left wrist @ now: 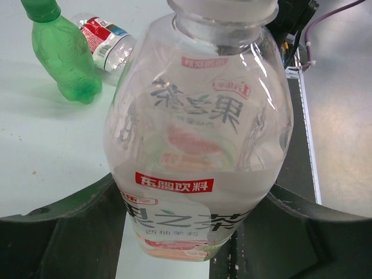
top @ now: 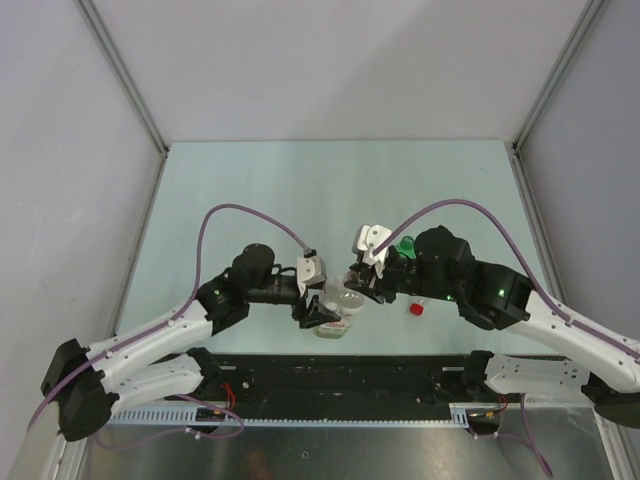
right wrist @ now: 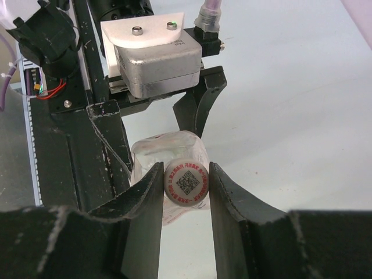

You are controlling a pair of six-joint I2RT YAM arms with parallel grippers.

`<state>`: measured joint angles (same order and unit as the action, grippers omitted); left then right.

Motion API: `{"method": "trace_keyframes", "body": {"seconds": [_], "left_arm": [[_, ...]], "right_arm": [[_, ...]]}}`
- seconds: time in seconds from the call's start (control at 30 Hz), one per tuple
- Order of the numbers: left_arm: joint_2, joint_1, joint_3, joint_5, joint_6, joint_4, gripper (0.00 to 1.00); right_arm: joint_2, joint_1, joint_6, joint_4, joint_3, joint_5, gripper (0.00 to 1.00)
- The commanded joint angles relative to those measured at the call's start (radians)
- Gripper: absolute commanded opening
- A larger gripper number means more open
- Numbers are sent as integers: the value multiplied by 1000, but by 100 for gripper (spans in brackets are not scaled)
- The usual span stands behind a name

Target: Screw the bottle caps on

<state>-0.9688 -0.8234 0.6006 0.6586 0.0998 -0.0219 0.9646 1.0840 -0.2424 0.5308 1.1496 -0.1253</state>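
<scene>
My left gripper (top: 322, 312) is shut on the wider clear bottle (left wrist: 197, 145), its white-red label facing the left wrist camera. The white cap (right wrist: 186, 183), printed with a QR code, sits at that bottle's (right wrist: 168, 152) mouth. My right gripper (right wrist: 186, 186) is shut on the cap from both sides, and the two grippers meet at the table's middle (top: 362, 282). A red cap (top: 416, 308) is on the slim clear bottle under the right arm. The small green bottle (left wrist: 64, 55) stands upright with a green cap (left wrist: 40, 9) on it. The slim clear bottle (left wrist: 107, 40) lies on its side behind it.
The pale green table (top: 300, 190) stretches toward the back wall. A black rail with wiring (top: 340, 375) runs along the near edge by the arm bases. The green bottle (top: 407, 246) peeks out behind the right wrist.
</scene>
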Motion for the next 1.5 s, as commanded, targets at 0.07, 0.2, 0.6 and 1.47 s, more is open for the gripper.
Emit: {"method": "trace_keyframes", "body": {"seconds": [0.07,0.2,0.6,1.47], "left_arm": [[6,3,79,-17,-38,-128,0],[0,3,79,-3,-38,-130,0],[-3,0,76,20,-27,-129,0],[-39,0,82,1,-38,-130,0]], "right_arm": [[-14,17,6,20,-15,-26,39],[-6,16,3,0,-16,-30,41],[-9,17,15,-34,-15,-29,43],[-72,17,12,-70,-16,13,48]]}}
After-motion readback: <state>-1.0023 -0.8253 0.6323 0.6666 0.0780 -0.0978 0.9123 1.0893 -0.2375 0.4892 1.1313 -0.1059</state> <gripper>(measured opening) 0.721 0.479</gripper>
